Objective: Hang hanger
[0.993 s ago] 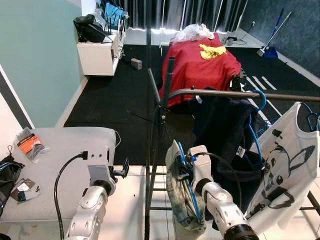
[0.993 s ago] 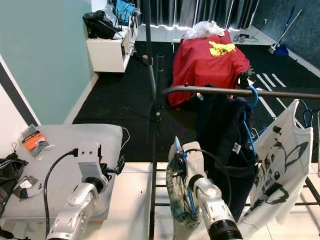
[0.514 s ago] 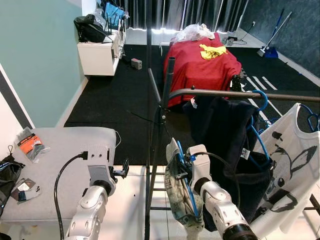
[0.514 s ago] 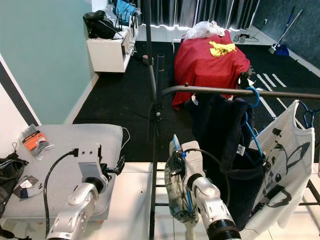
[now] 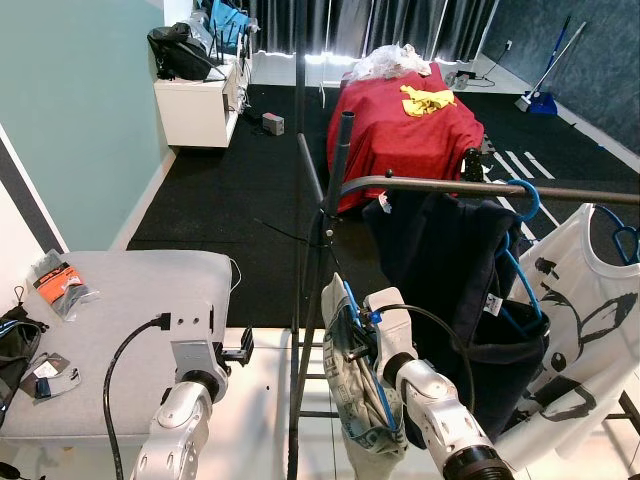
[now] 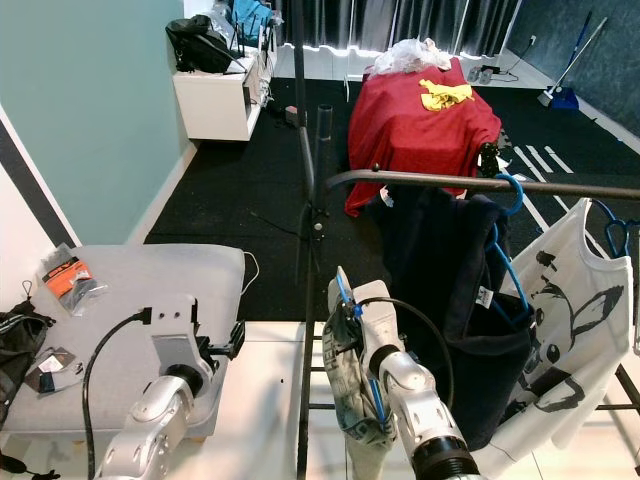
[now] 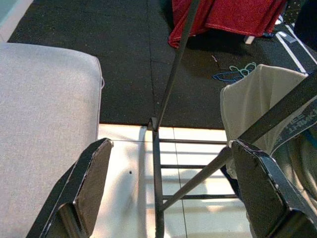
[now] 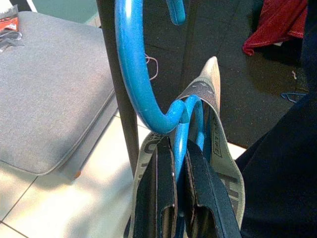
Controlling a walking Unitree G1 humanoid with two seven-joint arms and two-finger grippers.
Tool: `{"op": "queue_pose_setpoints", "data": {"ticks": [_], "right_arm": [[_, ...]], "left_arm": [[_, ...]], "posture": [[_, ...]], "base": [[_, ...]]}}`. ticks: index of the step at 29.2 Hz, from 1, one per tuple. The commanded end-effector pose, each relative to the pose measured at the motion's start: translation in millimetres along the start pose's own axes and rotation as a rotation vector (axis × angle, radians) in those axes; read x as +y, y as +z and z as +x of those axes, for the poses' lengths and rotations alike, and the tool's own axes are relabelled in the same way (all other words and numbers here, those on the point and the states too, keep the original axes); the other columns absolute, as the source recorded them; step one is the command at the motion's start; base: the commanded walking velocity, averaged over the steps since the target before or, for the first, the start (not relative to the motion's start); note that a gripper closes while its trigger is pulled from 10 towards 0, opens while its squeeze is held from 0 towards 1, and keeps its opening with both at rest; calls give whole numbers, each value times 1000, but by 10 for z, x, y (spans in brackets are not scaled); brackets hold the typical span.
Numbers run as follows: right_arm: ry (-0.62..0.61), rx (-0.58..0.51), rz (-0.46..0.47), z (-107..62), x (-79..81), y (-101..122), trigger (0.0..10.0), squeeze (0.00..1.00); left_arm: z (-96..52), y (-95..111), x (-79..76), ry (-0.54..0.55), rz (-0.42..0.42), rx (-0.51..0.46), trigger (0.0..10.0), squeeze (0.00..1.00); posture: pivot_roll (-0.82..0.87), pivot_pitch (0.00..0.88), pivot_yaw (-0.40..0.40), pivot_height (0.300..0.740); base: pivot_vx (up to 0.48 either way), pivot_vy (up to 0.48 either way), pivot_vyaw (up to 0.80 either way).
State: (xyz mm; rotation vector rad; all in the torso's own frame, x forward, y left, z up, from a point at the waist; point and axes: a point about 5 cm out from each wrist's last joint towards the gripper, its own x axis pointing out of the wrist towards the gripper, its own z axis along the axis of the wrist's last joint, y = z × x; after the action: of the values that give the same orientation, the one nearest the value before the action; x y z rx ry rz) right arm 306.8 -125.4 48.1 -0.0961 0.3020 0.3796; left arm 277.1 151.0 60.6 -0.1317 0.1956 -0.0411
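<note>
Fingers of the right gripper (image 8: 181, 196) are clamped on the stem of a bright blue plastic hanger (image 8: 136, 94), whose curved hook rises in front of a dark upright pole (image 8: 119, 99). A pale grey printed garment (image 5: 355, 395) hangs from that hanger, draped beside the silver right arm. The hanger sits low and to the left of the dark metal clothes rail (image 5: 470, 188), with its hook below the bar and not on it. Further right on the rail hang a dark navy garment (image 5: 455, 280) on another blue hanger (image 5: 525, 200) and a white T-shirt with black line drawing (image 5: 580, 320).

The left gripper (image 7: 168, 188) is held out low in front of the robot with its two black fingers spread wide apart and nothing between them; past them lie white floor tiles (image 7: 129, 168) and the rack's lower crossbars. A grey padded bench (image 5: 110, 320) stands to the left, carrying small packets at its edge. Beyond the rack, a red cloth (image 5: 405, 135) covers a piece of furniture on the black carpet.
</note>
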Motion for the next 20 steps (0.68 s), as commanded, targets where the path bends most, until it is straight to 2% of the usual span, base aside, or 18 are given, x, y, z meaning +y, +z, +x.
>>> {"op": "queue_pose_setpoints", "data": {"ticks": [1,20], "right_arm": [[-4,-2,2,-2,11,7,10000,0],[-18,-8,19,0,2,17,10000,0]], "left_arm": [[-1,0,-25,-13,-12,8,10000,0],[11,28,-20,-20,1,11,10000,0]], "posture": [[-16,65,-53,740],[-9,67,-48,740]], "base": [[-259,0,0],[-305,0,0]]}}
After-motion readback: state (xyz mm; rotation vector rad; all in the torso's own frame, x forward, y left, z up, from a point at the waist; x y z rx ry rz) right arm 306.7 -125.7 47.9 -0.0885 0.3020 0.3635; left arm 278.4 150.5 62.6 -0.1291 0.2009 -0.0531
